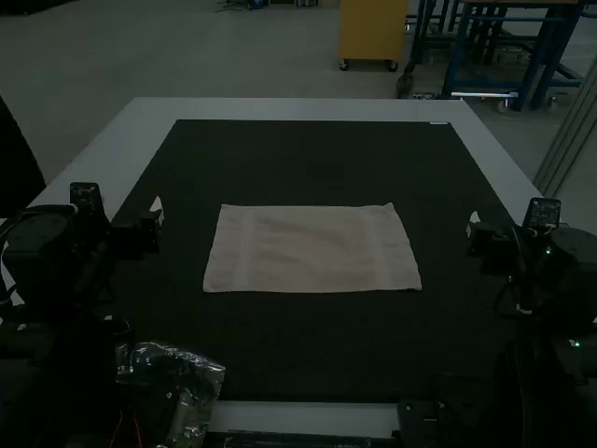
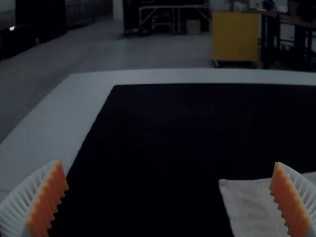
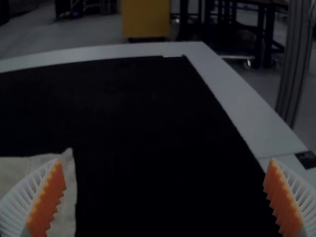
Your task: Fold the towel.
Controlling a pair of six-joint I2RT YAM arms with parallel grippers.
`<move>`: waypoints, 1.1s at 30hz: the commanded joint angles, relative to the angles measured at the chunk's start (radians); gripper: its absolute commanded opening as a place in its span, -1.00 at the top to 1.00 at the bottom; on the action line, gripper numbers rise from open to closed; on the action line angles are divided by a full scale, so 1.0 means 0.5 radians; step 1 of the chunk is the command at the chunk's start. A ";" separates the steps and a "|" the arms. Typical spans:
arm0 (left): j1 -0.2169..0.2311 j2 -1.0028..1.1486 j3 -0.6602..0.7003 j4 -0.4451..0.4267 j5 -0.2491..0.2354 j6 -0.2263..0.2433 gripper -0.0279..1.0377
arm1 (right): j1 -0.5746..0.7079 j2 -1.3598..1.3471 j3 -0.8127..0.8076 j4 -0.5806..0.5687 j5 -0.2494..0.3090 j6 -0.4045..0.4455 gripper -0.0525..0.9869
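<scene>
A pale towel (image 1: pixel 312 249) lies spread flat in a wide rectangle on the dark mat, its far right corner slightly peaked. My left gripper (image 1: pixel 159 213) is off to the towel's left, and my right gripper (image 1: pixel 474 224) is off to its right; neither touches it. In the left wrist view my left gripper (image 2: pixel 170 197) stands open, with a corner of the towel (image 2: pixel 247 205) beyond one finger. In the right wrist view my right gripper (image 3: pixel 165 197) is open too, with the towel's edge (image 3: pixel 69 197) near one finger.
The dark mat (image 1: pixel 308 350) covers most of the white table (image 1: pixel 298 109). A clear plastic bag (image 1: pixel 191 373) lies at the near left, beside the left arm's base. Bare mat surrounds the towel on every side.
</scene>
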 commanded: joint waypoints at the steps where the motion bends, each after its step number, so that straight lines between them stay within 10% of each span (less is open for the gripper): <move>1: 0.005 -0.007 -0.011 0.007 -0.025 0.023 -0.87 | 0.018 -0.016 -0.011 0.005 -0.030 -0.021 -0.87; 13: 0.005 -0.007 -0.011 0.050 -0.007 -0.016 -0.87 | 0.021 -0.016 -0.011 0.023 -0.116 0.010 -0.87; 15: 0.002 -0.007 -0.011 0.099 0.137 0.122 -0.87 | 0.021 -0.016 -0.008 0.066 -0.217 -0.097 -0.87; 18: 0.005 -0.007 -0.011 0.154 0.134 0.297 -0.87 | 0.025 -0.016 -0.011 0.119 -0.208 -0.778 -0.87; 25: 0.005 -0.007 -0.008 0.369 0.113 0.674 -0.87 | 0.025 -0.016 -0.011 0.462 -0.189 -0.797 -0.87; 33: 0.011 0.008 0.053 0.593 0.039 0.579 -0.86 | -0.034 0.000 0.102 0.769 -0.097 -0.674 -0.87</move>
